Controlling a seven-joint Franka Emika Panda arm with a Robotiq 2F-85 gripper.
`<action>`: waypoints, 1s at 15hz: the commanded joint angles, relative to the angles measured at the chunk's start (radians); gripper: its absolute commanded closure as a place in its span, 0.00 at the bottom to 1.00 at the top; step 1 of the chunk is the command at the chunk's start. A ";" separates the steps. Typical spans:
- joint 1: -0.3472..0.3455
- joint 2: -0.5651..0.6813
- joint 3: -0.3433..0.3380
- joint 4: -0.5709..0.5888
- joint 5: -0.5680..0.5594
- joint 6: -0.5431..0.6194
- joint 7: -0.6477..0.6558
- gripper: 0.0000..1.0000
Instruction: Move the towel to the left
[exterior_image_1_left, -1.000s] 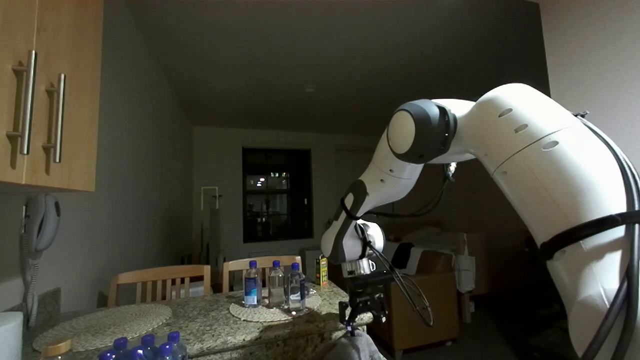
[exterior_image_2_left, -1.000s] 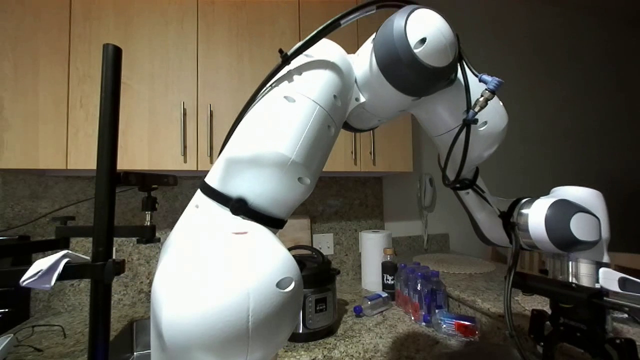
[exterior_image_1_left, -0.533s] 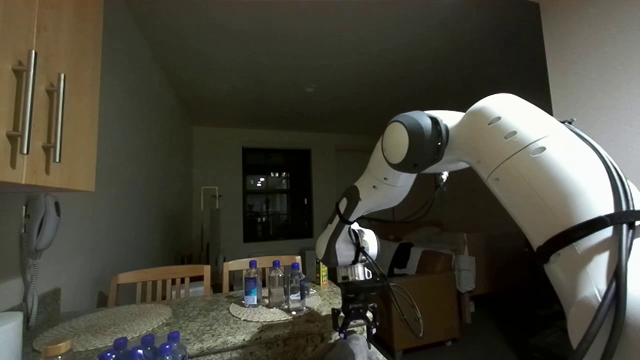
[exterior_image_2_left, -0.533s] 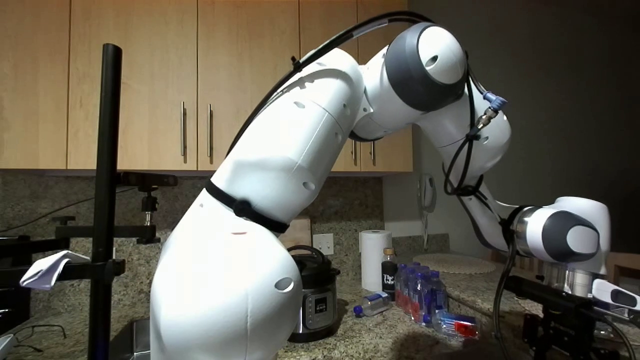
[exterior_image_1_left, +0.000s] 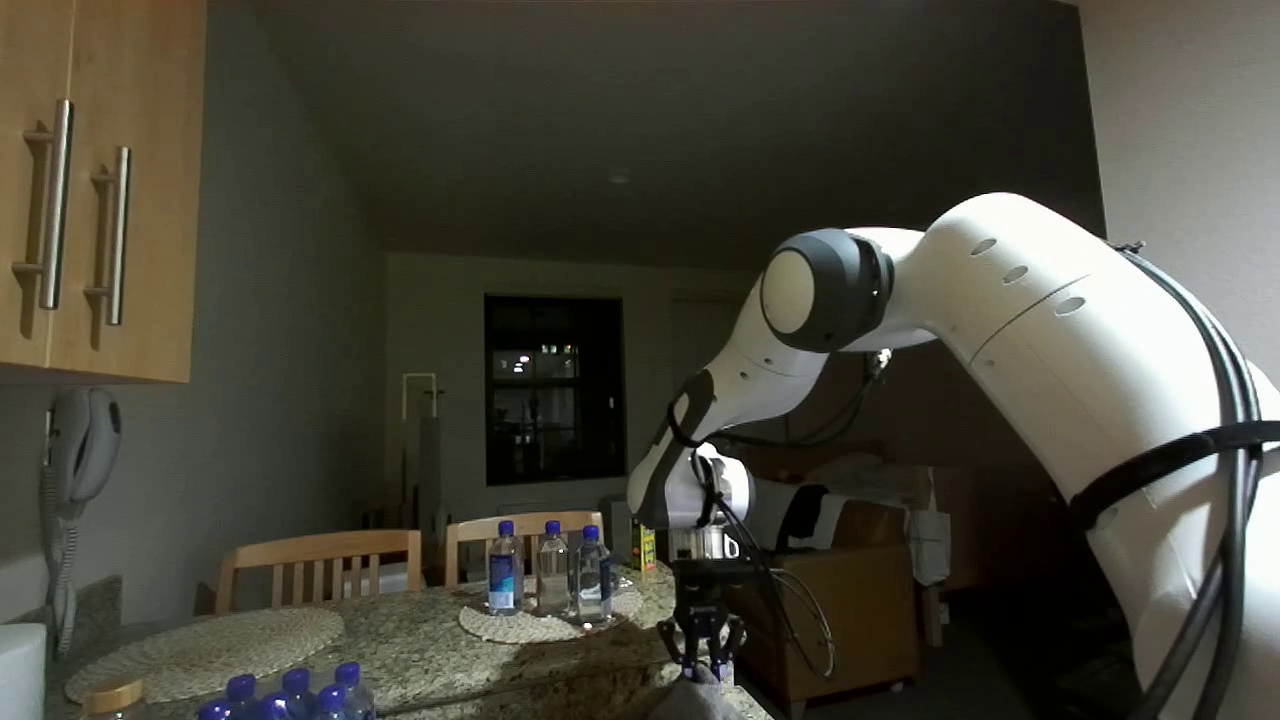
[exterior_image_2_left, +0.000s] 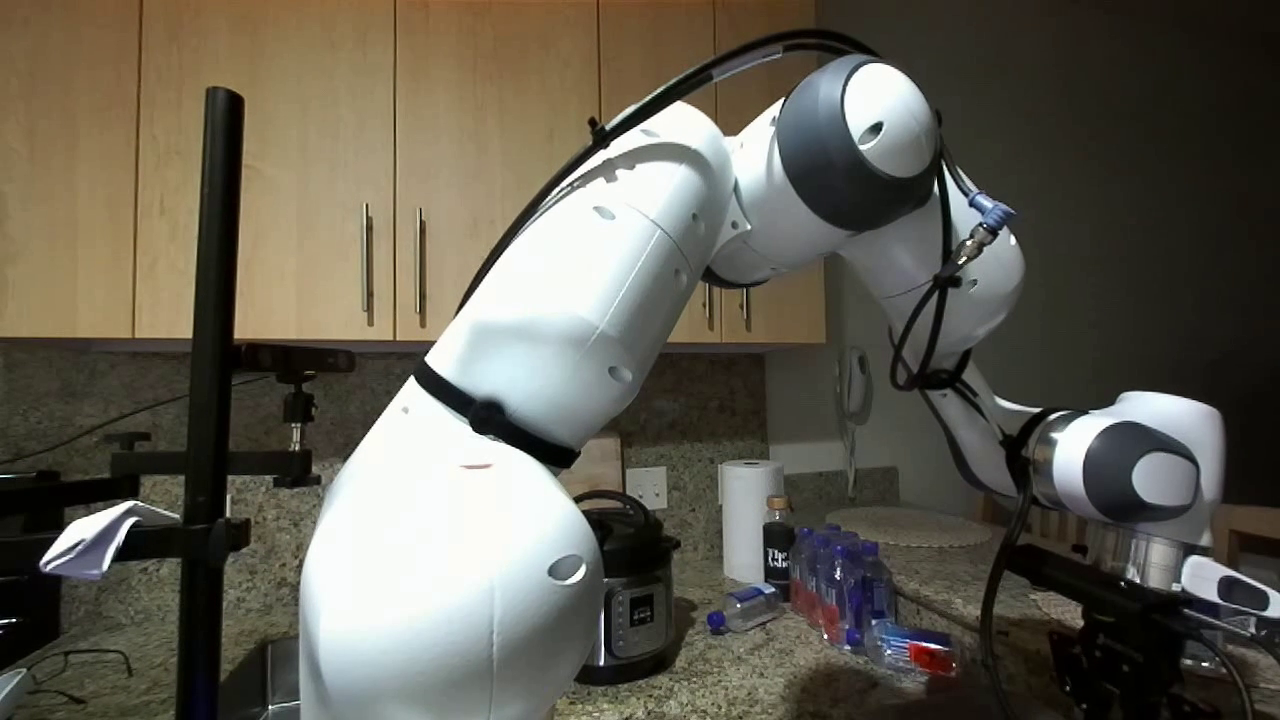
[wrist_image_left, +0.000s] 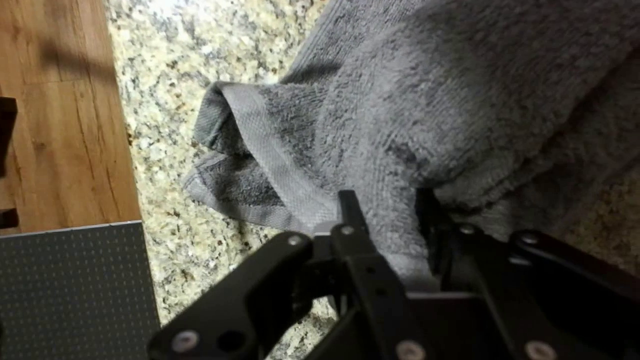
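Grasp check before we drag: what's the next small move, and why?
I'd probably squeeze the jaws a little tighter before any leftward move. In the wrist view, part of the gray towel sits between them, but whether it's pinched firmly can't be told.

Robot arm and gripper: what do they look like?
The arm is white and rounded, with dark grey joint covers, a black strap, black cables and a blue connector. The gripper is black, with slim fingers and round silver screw heads.
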 joint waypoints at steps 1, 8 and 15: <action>-0.021 -0.022 0.013 -0.016 0.009 -0.028 -0.004 0.91; -0.015 -0.091 0.022 -0.054 0.008 -0.027 -0.022 0.91; 0.000 -0.202 0.041 -0.092 0.002 -0.027 -0.046 0.91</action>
